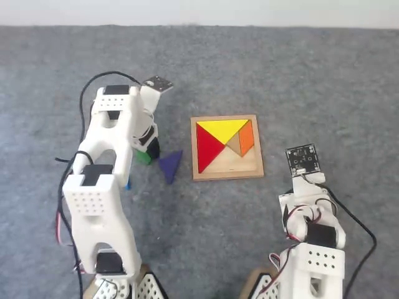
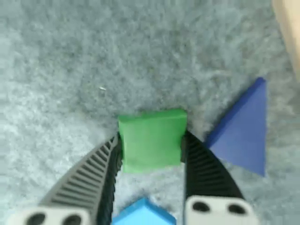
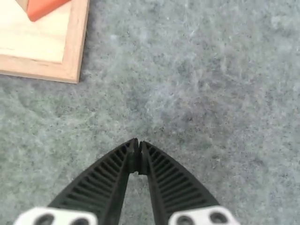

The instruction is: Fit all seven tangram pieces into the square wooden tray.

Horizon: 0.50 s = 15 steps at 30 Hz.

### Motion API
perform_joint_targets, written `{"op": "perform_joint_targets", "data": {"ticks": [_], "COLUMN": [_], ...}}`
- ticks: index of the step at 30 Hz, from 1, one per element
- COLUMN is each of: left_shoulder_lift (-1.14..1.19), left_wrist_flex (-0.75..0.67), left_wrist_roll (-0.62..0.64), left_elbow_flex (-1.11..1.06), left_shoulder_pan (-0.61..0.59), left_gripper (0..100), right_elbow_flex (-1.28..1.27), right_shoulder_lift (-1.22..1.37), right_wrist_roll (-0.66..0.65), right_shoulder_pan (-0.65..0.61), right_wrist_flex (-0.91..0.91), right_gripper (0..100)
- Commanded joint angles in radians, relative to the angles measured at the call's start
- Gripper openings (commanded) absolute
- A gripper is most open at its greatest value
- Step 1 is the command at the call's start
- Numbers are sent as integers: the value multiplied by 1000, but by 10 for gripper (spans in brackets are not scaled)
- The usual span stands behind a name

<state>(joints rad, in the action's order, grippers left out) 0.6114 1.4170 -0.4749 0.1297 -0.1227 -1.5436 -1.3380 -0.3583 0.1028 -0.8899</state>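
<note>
Left of the wooden tray [image 1: 227, 175], on the grey carpet [image 1: 312, 75], the left gripper [image 2: 151, 140] pinches the green square [image 2: 151, 129] by opposite sides, likely ready to lift it; the left arm [image 1: 103, 168] bends forward and down. The right gripper [image 3: 139, 146], jaws together, hangs near-right of the tray.

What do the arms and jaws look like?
Left arm and right arm: white shells, black servos at joints, perforated panels near the bases, thin black cables looping alongside. Jaws are black, ribbed inside, tapering to points, on white mounts.
</note>
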Motion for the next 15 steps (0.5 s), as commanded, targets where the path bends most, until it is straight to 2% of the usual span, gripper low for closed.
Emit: {"op": "perform_joint_targets", "data": {"ticks": [1, 8, 13, 15], "left_shoulder_lift": [-71, -290, -255, -207], "left_wrist_flex": [60, 167, 149, 104], "left_wrist_roll": [8, 8, -3, -38], "left_elbow_flex": [54, 91, 87, 87], "left_shoulder_pan": [-6, 66, 37, 8], "left_gripper": [91, 99, 241, 250], "right_elbow_flex": [6, -3, -3, -3], "right_shoulder_lift": [-15, -15, -15, -15], "right_wrist_roll": [-8, -9, -9, -9], "right_shoulder_pan": [-5, -5, -5, -5], "right_wrist_flex": [18, 31, 28, 28], "right_gripper": [7, 7, 7, 7]}}
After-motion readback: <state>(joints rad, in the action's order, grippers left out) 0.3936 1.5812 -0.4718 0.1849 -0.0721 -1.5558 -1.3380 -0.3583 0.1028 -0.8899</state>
